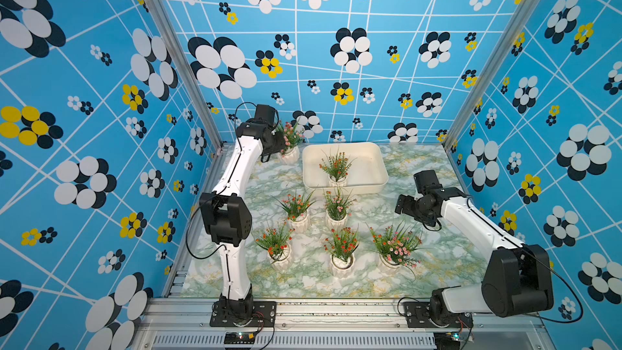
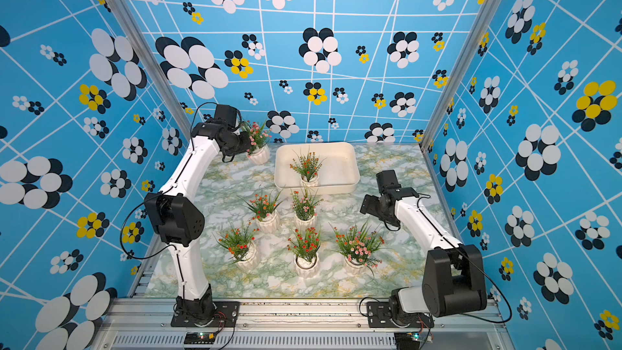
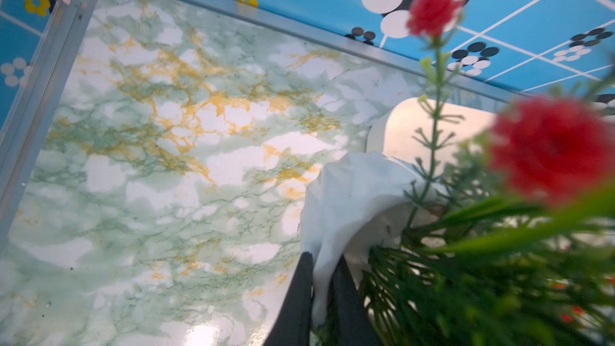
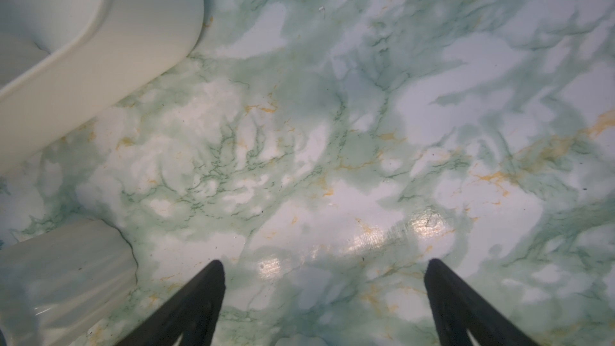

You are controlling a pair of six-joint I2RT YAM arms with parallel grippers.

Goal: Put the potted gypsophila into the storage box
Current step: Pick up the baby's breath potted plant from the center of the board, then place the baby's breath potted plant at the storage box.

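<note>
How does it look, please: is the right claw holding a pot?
No, the right claw stands open above the table, holding nothing.

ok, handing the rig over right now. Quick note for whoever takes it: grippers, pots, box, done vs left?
Left gripper: shut on the rim of the held pot, at the far left of the table, beside the storage box and not over it. It is lifted.
Right gripper: open, empty, over bare table by the box's near right corner.
Done: one boxed pot stands inside.
Left: put the held pot in the box. Then the five loose pots: two just in front of the box, three nearer the arm bases.
</note>
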